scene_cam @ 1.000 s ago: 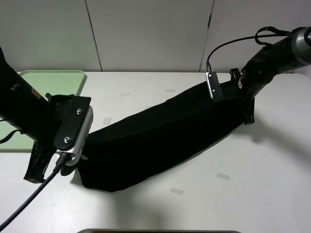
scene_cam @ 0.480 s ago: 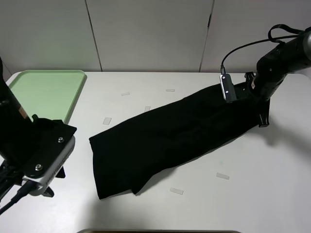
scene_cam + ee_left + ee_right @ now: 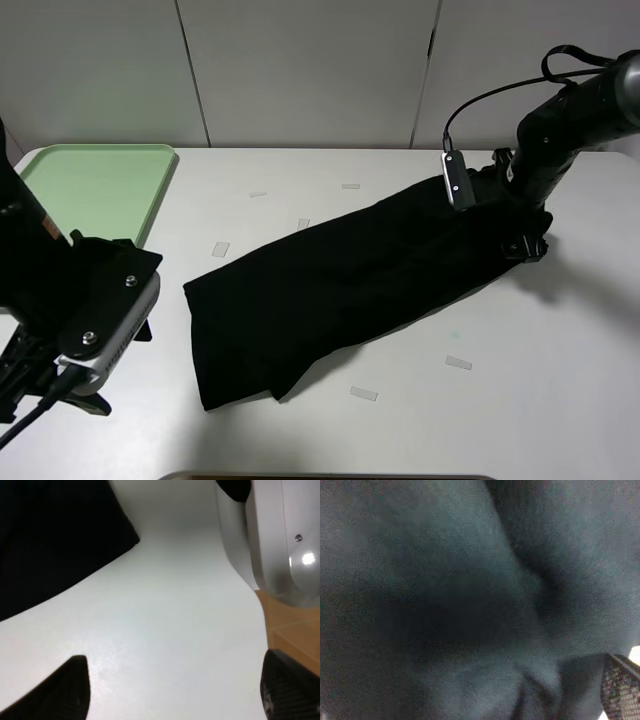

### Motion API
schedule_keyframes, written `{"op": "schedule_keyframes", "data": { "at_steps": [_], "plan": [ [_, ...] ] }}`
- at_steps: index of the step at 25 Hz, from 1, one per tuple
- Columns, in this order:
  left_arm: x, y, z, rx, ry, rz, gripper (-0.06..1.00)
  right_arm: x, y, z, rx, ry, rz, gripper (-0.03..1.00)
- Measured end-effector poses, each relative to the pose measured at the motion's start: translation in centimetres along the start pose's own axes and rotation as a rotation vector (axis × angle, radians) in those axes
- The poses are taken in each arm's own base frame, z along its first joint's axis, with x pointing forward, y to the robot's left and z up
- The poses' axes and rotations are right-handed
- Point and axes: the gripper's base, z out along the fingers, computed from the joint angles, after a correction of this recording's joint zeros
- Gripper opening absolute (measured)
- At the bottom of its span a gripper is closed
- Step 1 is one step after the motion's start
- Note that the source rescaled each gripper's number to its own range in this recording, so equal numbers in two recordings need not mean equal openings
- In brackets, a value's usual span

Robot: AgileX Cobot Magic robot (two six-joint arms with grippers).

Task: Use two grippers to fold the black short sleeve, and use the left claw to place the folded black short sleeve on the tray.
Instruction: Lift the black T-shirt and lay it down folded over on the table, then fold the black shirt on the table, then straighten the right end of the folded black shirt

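Observation:
The black short sleeve [image 3: 340, 290] lies flat on the white table as a long folded band, running from front left to back right. My left gripper [image 3: 40, 395] is raised over the table's front left, apart from the shirt. In the left wrist view it [image 3: 175, 690] is open and empty over bare table, with a shirt corner [image 3: 50, 540] further off. My right gripper [image 3: 525, 243] is down on the shirt's right end. The right wrist view is filled with black fabric [image 3: 445, 605], and only one fingertip [image 3: 620, 685] shows. The pale green tray [image 3: 90, 190] sits at the back left, with nothing on it.
Small clear tape strips [image 3: 363, 394] are stuck on the table around the shirt. In the left wrist view a silver-grey rounded housing [image 3: 270, 540] stands by the table edge, with wooden floor [image 3: 295, 635] beyond it.
My left gripper has let go of the shirt's left end and moved off to the front left. The shirt has dropped flat. My right gripper moved right, then a little back left.

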Motion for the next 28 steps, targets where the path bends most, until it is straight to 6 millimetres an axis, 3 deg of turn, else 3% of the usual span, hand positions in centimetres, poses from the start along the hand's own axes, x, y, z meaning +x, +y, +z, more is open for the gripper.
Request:
{"op": "schedule_keyframes", "data": {
  "at_steps": [6,15,20,28],
  "plan": [
    [-0.1,0.1,-1.4,-0.075,-0.002,-0.038,0.69,-0.2,-1.2,-4.4,0.098,-0.006,0.006,1.00],
    [-0.9,-0.3,-9.7,-0.443,-0.069,-0.068,0.69,1.8,-2.6,-14.3,0.358,-0.068,0.243,1.00],
    [-1.2,-2.1,-13.9,-0.626,-0.171,-0.088,0.69,2.7,-2.2,-18.9,0.466,-0.141,0.385,1.00],
    [-0.9,-6.9,-20.7,-0.919,-0.600,-0.421,0.69,4.0,-0.2,-26.5,0.626,-0.306,0.558,1.00]
  ]
}}
